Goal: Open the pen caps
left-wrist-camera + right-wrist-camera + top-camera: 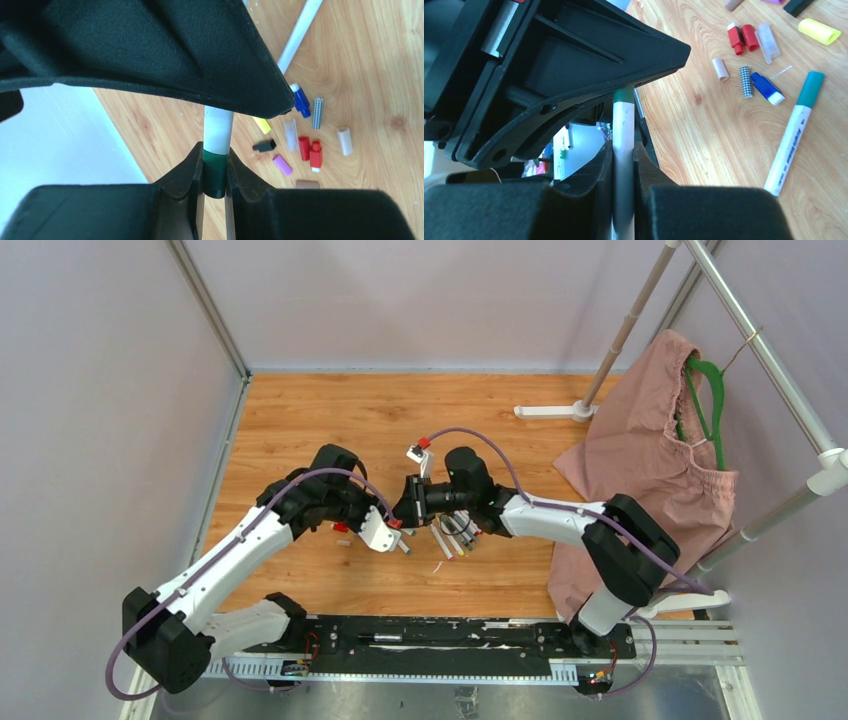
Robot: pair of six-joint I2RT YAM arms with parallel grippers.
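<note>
A dark green cap (pixel 216 175) sits pinched between the fingers of the left gripper (pixel 216 160), whose jaws are nearly closed on its sides. The cap butts against its white barrel (pixel 218 132) with no gap showing. The right gripper (pixel 623 155) clamps that barrel just as narrowly from the opposite end. The pen's long axis runs straight from one gripper into the other, cap end toward the left arm, held above the wooden table (pixel 300 420). Beside the pen, loose caps (pixel 304 148) in red, blue, yellow and black lie scattered, with a teal-capped marker (pixel 791 135) near them. Beyond the pen the tabletop lies open to the far wall; a pink garment crowds the right edge.
</note>
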